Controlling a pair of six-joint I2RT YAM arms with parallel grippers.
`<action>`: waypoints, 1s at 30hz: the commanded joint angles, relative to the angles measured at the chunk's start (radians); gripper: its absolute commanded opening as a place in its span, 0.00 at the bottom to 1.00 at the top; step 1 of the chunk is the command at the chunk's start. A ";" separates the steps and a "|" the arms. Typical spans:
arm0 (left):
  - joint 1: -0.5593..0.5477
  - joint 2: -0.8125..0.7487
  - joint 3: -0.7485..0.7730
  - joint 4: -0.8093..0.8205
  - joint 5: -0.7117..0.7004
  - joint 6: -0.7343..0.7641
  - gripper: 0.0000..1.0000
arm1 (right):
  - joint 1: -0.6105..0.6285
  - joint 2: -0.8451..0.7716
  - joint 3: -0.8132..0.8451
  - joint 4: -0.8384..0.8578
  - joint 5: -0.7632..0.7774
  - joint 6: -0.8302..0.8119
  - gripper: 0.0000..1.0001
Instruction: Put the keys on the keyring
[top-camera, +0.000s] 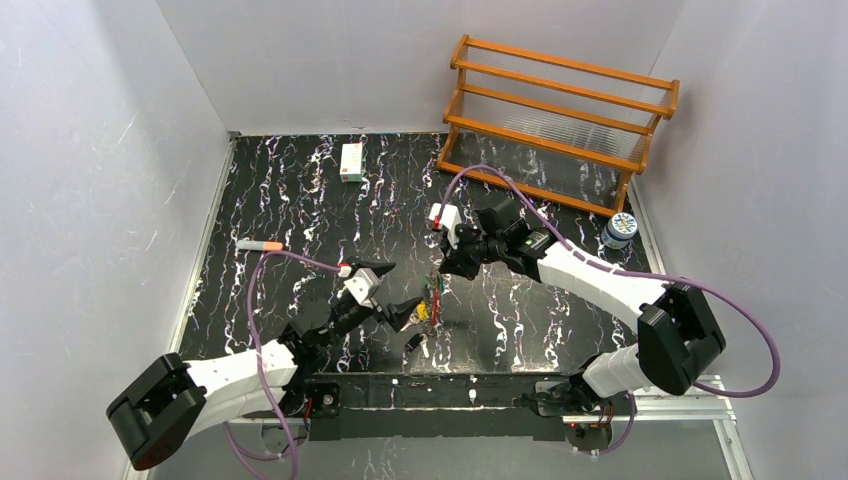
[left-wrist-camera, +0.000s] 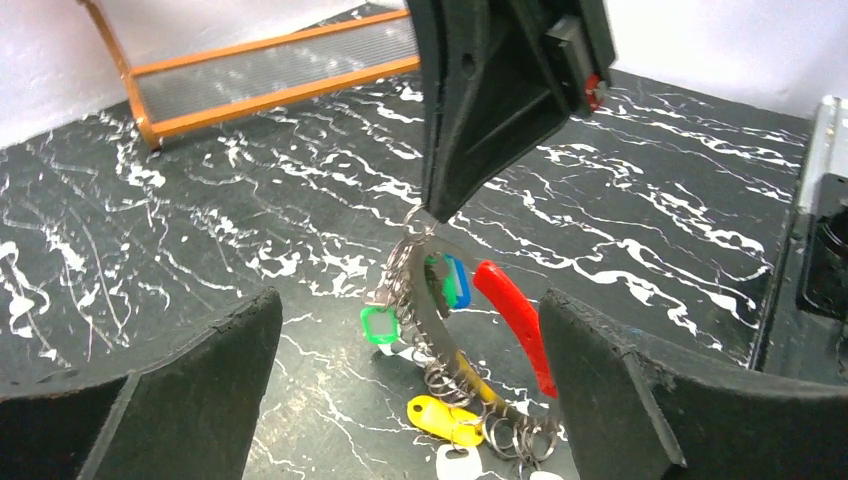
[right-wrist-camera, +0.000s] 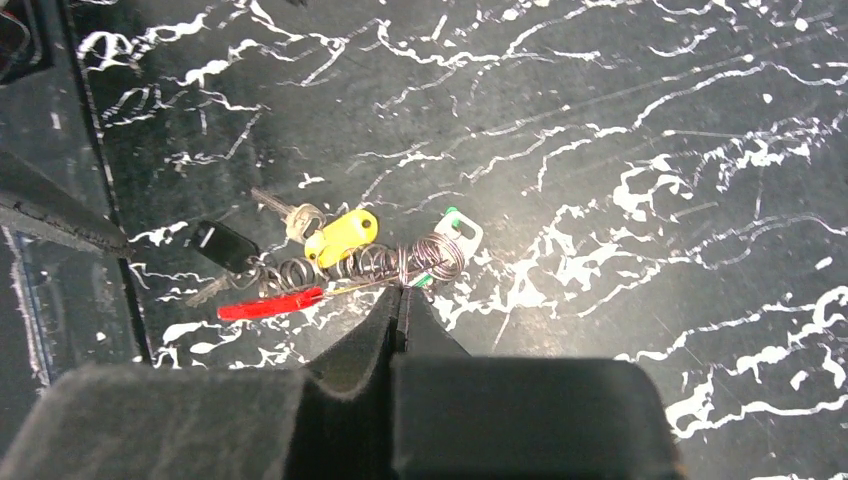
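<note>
Closest to my left wrist lens are my own dark pads (left-wrist-camera: 215, 385), one at each lower corner. My left claw (left-wrist-camera: 410, 340) is spread wide, with the keyring (left-wrist-camera: 432, 300) hanging in the gap and touching neither pad. Reading across that gap from the left: the green-tagged key (left-wrist-camera: 380, 325) hangs off the small rings, then comes the metal loop itself. The blue-tagged key (left-wrist-camera: 457, 282) is tucked just right of it, and the red segment (left-wrist-camera: 515, 320) comes last. The loop's long axis slants from its top end, up under my other arm, down and rightward to a yellow tag (left-wrist-camera: 440, 418) and a tangle of small rings near the marbled table (left-wrist-camera: 150, 230). Whether that low end touches the table I cannot tell.

My right claw (right-wrist-camera: 400, 305) is pressed together on the loop's top end — pinching the keyring and holding it up. From its own wrist the bunch fans out sideways, with the red segment pointing left and the coil of rings under my fingertips.

From above, the ring hangs between my two claws, near the table's front edge.
</note>
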 joint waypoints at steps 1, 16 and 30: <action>-0.004 0.021 0.062 -0.060 -0.120 -0.066 0.98 | 0.004 -0.050 0.034 -0.008 0.093 -0.023 0.01; 0.056 0.235 0.276 -0.331 -0.238 -0.403 0.98 | 0.003 -0.228 -0.075 0.127 0.344 0.041 0.01; 0.189 0.383 0.541 -0.913 -0.333 -0.650 0.98 | -0.013 -0.271 -0.139 0.160 0.558 0.148 0.01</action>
